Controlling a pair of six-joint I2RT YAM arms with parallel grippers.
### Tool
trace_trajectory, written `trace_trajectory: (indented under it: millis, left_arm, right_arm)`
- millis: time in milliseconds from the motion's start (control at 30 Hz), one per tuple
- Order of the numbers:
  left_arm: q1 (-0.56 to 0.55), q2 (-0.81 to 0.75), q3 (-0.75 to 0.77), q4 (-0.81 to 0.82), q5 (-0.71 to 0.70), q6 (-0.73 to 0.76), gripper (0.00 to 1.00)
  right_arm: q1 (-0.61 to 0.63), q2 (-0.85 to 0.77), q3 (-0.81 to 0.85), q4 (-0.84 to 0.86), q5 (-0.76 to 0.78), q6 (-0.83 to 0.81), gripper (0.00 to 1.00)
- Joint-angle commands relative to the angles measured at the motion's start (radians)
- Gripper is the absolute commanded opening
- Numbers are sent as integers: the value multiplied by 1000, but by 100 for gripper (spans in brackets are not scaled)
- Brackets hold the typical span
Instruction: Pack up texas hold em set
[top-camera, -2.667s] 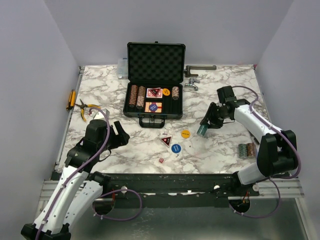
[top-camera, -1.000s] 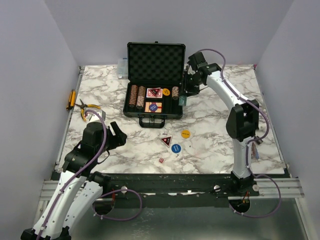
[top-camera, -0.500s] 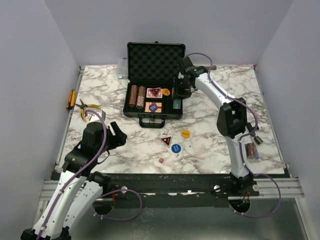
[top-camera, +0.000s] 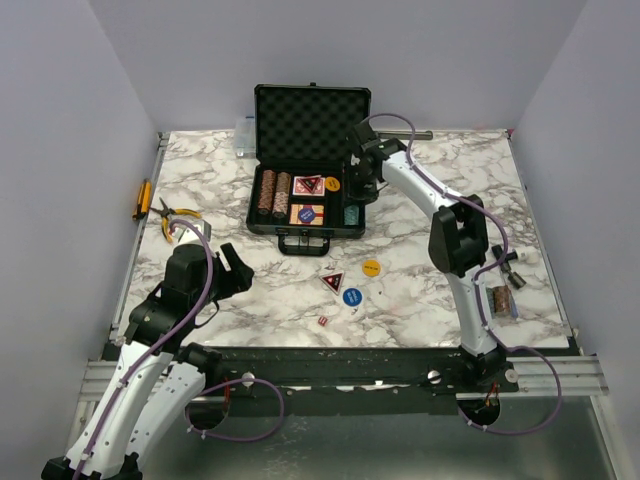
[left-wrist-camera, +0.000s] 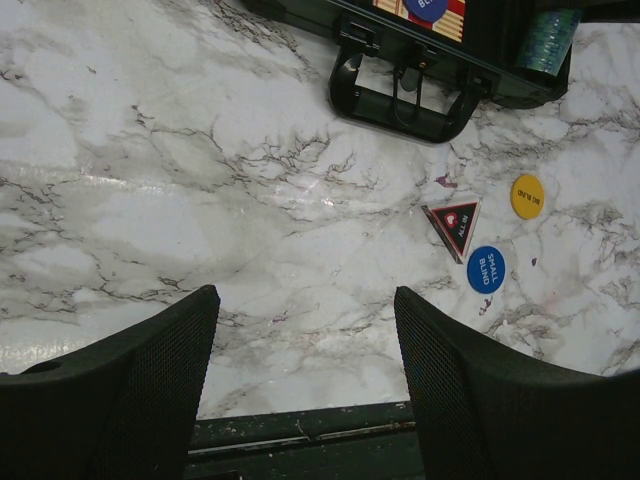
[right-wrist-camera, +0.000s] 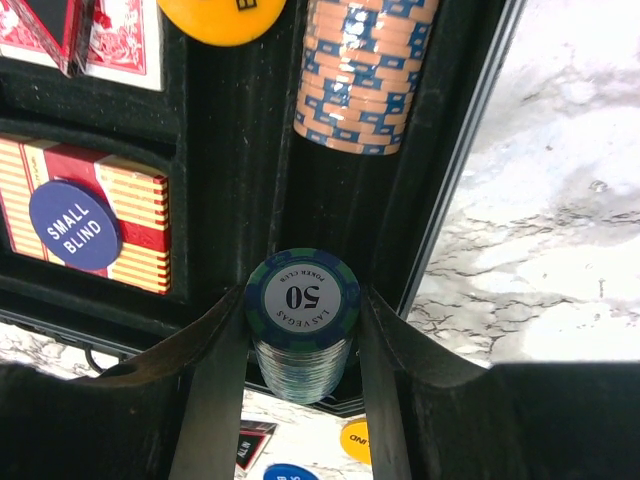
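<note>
The black case (top-camera: 310, 122) lies open at the table's back, its tray holding brown chip stacks (top-camera: 273, 190), cards and discs. My right gripper (top-camera: 353, 204) hangs over the tray's right end, shut on a teal chip stack (top-camera: 352, 214). In the right wrist view the fingers clamp both sides of that stack (right-wrist-camera: 302, 300), above the empty slot below a brown stack (right-wrist-camera: 362, 70). A red triangle (top-camera: 332, 281), yellow disc (top-camera: 371, 267), blue disc (top-camera: 351, 296) and dice (top-camera: 322, 320) lie loose on the marble. My left gripper (top-camera: 236, 270) stands open and empty near the front left.
Another brown chip stack (top-camera: 500, 299) lies at the right beside the right arm's base. Pliers (top-camera: 172, 218) and a yellow-handled tool (top-camera: 142, 198) sit at the left edge. Metal handles (top-camera: 400, 136) and a clear box (top-camera: 245, 136) flank the case's lid.
My right arm has carried the teal chip stack from the right of the table over the case's right end, shifting left and lower in the last second. The left arm stayed still.
</note>
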Motion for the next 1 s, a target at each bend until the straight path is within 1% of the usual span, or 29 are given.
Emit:
trace_trajectory:
  millis: [0, 333, 367, 533, 567, 967]
  left_arm:
    - [-4, -2, -11, -5, -15, -2, 71]
    - [-4, -2, -10, -5, -12, -3, 71]
    - [-4, -3, -10, -5, -12, -2, 71]
    - [-4, -5, -11, -5, -13, -3, 71]
    - [-4, -6, -11, -5, -13, -3, 71]
    - [-3, -9, -10, -5, -14, -2, 71]
  right_arm:
    - [16, 4, -20, 8, 35, -12, 1]
    - [38, -12, -85, 13, 37, -15, 1]
    - [41, -14, -90, 16, 38, -15, 2]
    - [45, -16, -116, 10, 38, -10, 17]
    - [45, -18, -119, 10, 61, -8, 19]
    - [46, -35, -134, -6, 121, 4, 21]
